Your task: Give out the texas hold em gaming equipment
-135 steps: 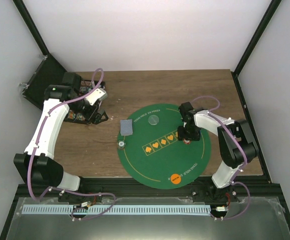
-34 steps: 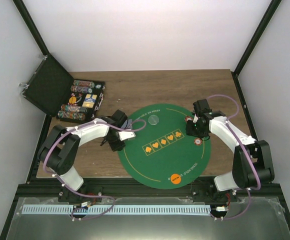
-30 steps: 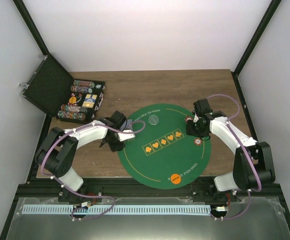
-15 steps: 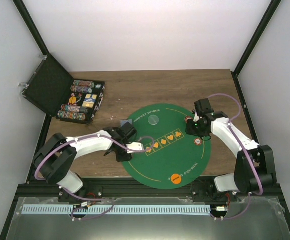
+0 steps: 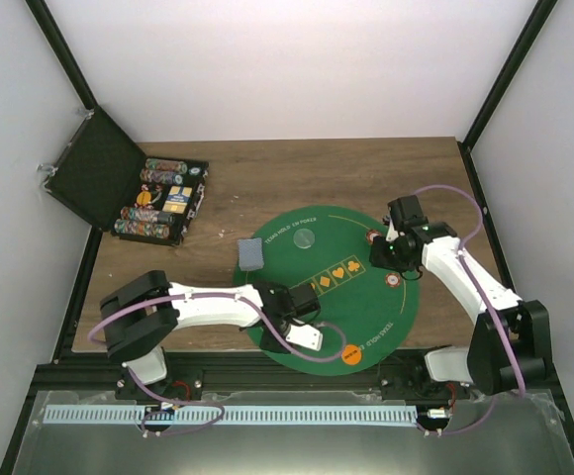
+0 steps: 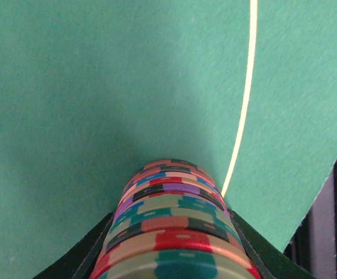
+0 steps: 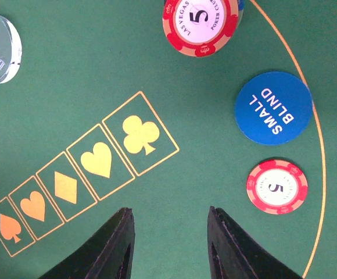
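Green mat (image 5: 366,317): the left gripper (image 5: 305,334) has swung from the mat's 9 o'clock rim to its 6 o'clock edge. It is pinching a stack of chips (image 6: 169,226) near the orange token (image 5: 347,352). At 2 o'clock the right gripper (image 7: 169,218) has risen, jaws spread and empty over the printed suits (image 7: 81,174). The stack is probably the near seat's share, about to be set down.

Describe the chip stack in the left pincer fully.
The chip stack is a column of round, plastic-looking poker chips, rims striped red, teal, purple, black and cream. The left pincer clamps both its sides with black fingers, over the green felt mat near its yellow line. Whether it touches the felt cannot be told.
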Robot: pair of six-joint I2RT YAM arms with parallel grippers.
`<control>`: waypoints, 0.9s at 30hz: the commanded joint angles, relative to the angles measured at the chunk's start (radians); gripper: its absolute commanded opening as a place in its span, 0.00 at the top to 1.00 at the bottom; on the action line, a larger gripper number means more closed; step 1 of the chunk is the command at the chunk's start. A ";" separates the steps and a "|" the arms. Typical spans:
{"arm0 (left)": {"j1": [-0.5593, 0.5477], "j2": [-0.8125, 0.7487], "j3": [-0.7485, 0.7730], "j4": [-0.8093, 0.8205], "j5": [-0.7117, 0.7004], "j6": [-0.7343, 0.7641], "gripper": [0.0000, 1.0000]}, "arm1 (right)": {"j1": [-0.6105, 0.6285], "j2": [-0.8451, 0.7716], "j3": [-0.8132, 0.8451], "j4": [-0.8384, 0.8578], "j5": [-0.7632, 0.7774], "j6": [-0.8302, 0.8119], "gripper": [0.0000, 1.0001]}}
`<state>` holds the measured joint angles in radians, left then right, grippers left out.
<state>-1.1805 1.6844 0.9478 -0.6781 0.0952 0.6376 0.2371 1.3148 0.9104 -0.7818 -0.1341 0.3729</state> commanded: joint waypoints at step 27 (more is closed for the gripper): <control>-0.091 0.219 0.275 0.012 0.077 0.074 0.90 | 0.007 -0.084 0.016 -0.033 -0.007 -0.022 0.60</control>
<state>-1.2640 1.8862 1.2034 -0.6979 0.1432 0.6807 0.2371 1.2533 0.9100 -0.7948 -0.1375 0.3656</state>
